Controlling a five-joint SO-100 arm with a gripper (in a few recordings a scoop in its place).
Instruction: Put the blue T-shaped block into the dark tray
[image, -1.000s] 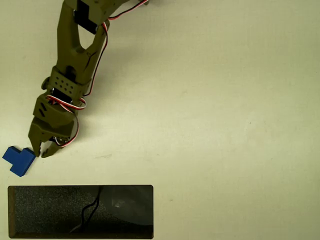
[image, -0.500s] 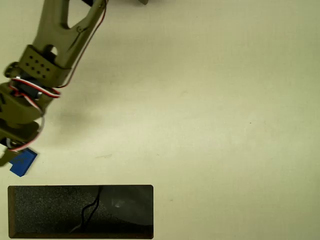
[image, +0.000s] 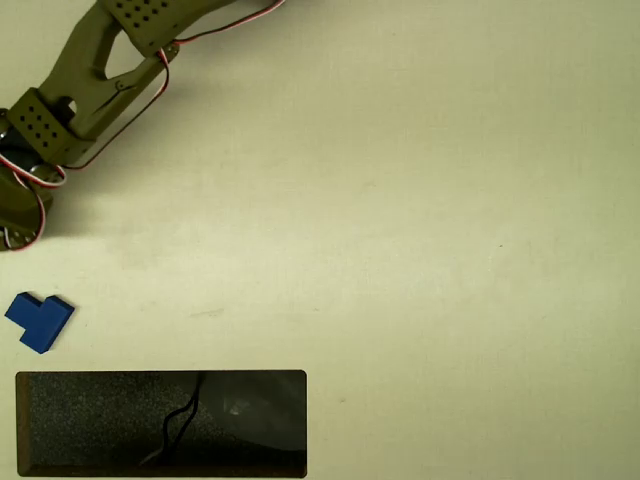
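The blue T-shaped block (image: 40, 321) lies flat on the pale table near the left edge, with nothing touching it. Just below it sits the dark tray (image: 90, 425), a shallow black rectangle with a speckled floor and a dark squiggle (image: 180, 420) inside; it holds no block. My olive-green arm (image: 90, 70) reaches in from the top left. The base of the gripper (image: 12, 205) is cut off by the left edge, well above the block. Its fingers lie outside the picture, so I cannot see how they stand.
The pale tabletop (image: 420, 240) stretches wide to the right of the arm and the tray. Red and white wires (image: 165, 65) run along the arm. The tray's lower rim meets the bottom edge of the picture.
The arm has swung left and then up, away from the block. Half a second ago the gripper covered part of the block; the block now lies fully uncovered in its first spot.
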